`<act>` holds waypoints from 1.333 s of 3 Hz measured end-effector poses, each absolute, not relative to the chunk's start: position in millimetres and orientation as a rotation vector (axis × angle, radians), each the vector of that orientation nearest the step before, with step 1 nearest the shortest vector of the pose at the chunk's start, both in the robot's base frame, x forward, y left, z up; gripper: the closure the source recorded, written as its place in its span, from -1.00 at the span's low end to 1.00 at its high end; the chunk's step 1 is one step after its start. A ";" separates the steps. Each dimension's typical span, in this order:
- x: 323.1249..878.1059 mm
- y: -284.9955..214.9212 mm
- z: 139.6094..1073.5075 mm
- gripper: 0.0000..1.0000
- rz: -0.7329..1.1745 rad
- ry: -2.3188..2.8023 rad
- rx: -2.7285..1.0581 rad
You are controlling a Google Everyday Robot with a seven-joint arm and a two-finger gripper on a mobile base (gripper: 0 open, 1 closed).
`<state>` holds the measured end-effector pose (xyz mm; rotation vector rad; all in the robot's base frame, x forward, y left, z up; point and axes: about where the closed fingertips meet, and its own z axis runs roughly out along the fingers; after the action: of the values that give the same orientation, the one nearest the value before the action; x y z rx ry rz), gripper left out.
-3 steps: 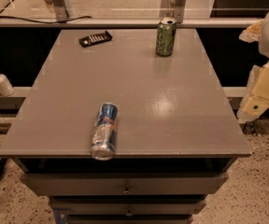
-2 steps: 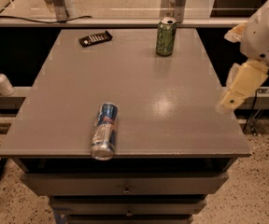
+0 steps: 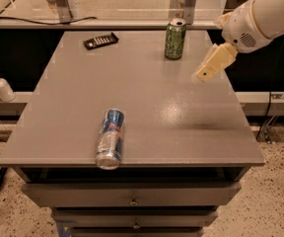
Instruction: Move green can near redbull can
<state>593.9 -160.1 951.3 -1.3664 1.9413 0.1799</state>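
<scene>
The green can [image 3: 175, 39] stands upright near the far edge of the grey table [image 3: 147, 98], right of centre. The redbull can [image 3: 110, 138] lies on its side near the front edge, left of centre, its silver end pointing toward the front. My gripper [image 3: 204, 73] hangs above the right part of the table, to the right of the green can and a little nearer the front than it, apart from it. It holds nothing that I can see. The white arm [image 3: 260, 16] reaches in from the upper right.
A black remote-like object [image 3: 100, 40] lies at the far left of the table. A white pump bottle [image 3: 1, 85] stands on a ledge to the left. Drawers [image 3: 132, 200] sit below the tabletop. A glass railing runs behind the table.
My arm and gripper have moved in from the right edge of the view, leftward and up over the table toward the green can. Both cans stay in place.
</scene>
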 end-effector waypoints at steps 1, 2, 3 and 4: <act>593.9 -160.1 951.3 -1.00 0.180 1.941 -1.366; 610.8 -151.7 935.4 -1.00 0.258 1.938 -1.277; 639.3 -143.9 908.0 -1.00 0.360 1.938 -1.125; 677.7 -140.4 889.9 -1.00 0.419 1.892 -0.954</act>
<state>677.7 -140.4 889.9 -0.9538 1.8922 0.4194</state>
